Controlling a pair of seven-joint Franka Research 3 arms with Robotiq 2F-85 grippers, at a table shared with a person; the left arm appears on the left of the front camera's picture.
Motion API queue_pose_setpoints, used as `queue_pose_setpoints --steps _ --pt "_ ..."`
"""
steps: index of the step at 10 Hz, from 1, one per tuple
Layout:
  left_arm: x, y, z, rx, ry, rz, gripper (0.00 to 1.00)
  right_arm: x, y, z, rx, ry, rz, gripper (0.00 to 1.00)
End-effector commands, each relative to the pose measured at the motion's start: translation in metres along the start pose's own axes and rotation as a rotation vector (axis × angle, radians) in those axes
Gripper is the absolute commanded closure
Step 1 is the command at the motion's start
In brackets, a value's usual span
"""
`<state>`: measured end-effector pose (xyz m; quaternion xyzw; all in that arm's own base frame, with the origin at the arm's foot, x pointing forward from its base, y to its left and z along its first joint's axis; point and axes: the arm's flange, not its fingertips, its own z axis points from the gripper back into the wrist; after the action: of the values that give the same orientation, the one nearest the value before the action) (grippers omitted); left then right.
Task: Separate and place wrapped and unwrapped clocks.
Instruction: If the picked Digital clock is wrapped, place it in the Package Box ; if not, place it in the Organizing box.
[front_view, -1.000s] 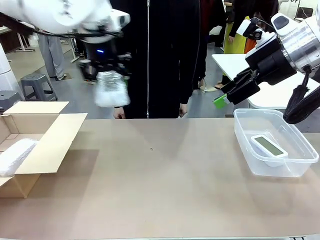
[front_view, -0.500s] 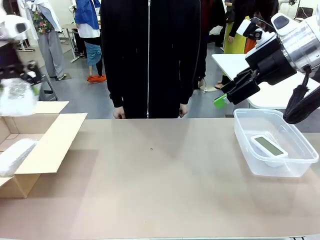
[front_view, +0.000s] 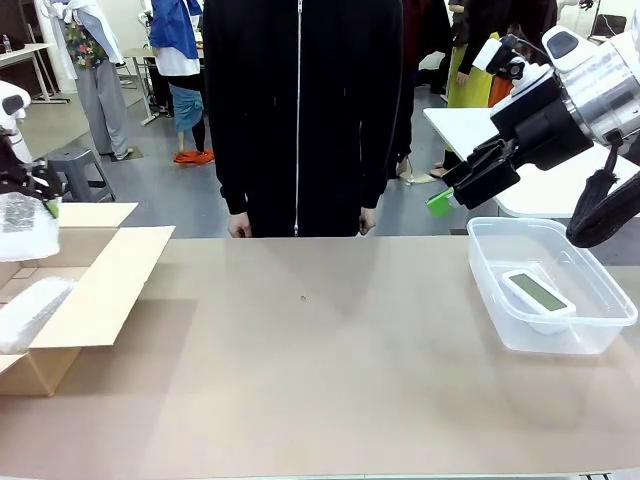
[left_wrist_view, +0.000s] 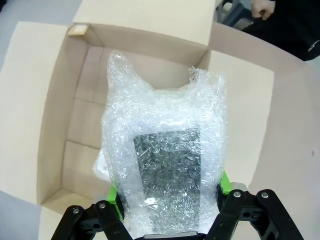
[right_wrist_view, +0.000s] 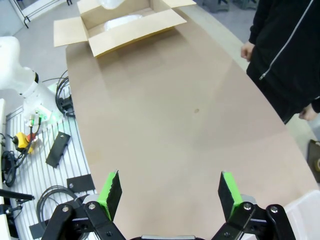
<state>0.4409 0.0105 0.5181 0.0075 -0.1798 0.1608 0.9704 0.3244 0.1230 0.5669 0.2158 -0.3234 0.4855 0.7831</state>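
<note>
Over box (left_wrist_view: 60, 125): L gripper (left_wrist_view: 170, 200) w/ wrapped clock (left_wrist_view: 165, 165).

Bright, even indoor light with soft shadows on the table (front_view: 330, 350); wrist views bow at edges.

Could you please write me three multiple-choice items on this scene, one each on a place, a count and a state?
1. Where does the bare clock lie?
A. in the clear plastic tub
B. in the cardboard box
C. on the bare table

2. How many bubble-wrapped clocks show in the front view?
A. one
B. two
C. four

3. How is the right gripper?
A. open, holding nothing
B. shut on a clock
C. shut on the tub

Key: 1 A, it rests on the tub's floor. 2 B, one in the left gripper, one in the box. 3 A, green pads wide apart.
</note>
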Motion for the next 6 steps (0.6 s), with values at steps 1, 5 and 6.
queue_pose_setpoints --steps 1,5,6 --pt "-0.0044 0.0112 0.0059 0.016 0.001 0.001 0.19 -0.0005 -0.0012 -0.0013 0.014 -0.011 -0.002 0.00" --pt "-0.0044 0.0112 0.0059 0.016 0.001 0.001 0.19 -0.0005 -0.0012 -0.0013 0.014 -0.011 -0.002 0.00" --pt "-0.0044 0.0112 0.0059 0.016 0.001 0.001 0.19 -0.0005 -0.0012 -0.0013 0.014 -0.011 -0.002 0.00"
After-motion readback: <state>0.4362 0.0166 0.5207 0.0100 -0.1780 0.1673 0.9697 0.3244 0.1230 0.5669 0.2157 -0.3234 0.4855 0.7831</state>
